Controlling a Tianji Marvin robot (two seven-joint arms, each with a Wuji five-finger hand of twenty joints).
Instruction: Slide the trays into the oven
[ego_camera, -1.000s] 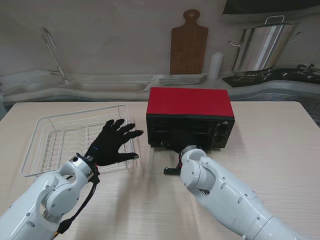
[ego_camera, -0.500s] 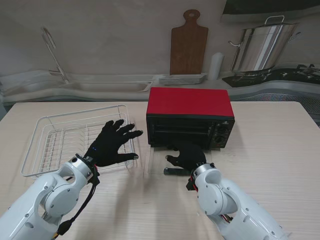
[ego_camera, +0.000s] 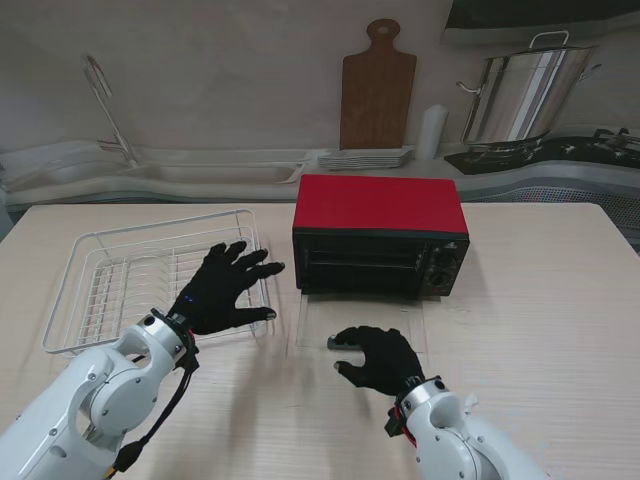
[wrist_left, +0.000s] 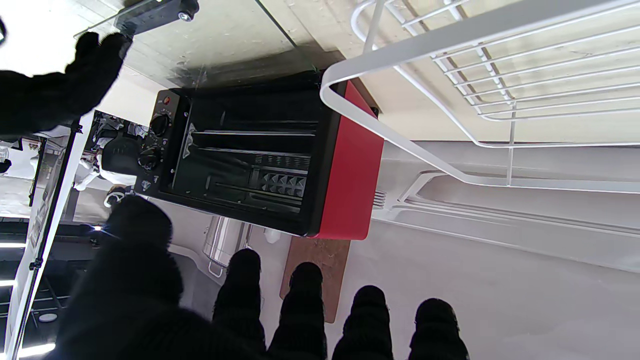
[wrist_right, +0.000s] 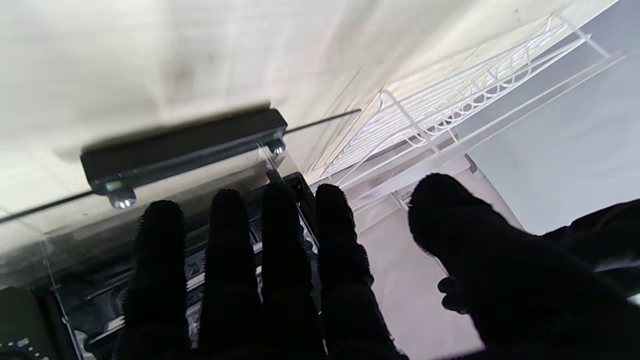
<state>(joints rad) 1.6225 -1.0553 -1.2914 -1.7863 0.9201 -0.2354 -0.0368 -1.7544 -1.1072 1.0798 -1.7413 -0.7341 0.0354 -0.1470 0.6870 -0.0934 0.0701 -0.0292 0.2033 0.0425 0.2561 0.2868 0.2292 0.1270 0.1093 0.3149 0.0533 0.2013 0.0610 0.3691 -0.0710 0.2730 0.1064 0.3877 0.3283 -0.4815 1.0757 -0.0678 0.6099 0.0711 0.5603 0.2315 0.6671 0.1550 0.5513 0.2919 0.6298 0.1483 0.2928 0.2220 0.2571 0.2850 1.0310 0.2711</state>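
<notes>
The right hand (ego_camera: 378, 358) has pulled back from the oven (ego_camera: 380, 234) mouth, fingers apart and empty, now just short of the open glass door (ego_camera: 362, 322). The left hand (ego_camera: 226, 286), fingers spread and empty, stays over the rack (ego_camera: 95, 262). Both trays appear seated inside the oven; closing the door likely remains.

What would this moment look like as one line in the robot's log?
oven: glass door folded down open | right hand: open, over door handle | left hand: open, over wire rack | trays: none seen outside oven
</notes>
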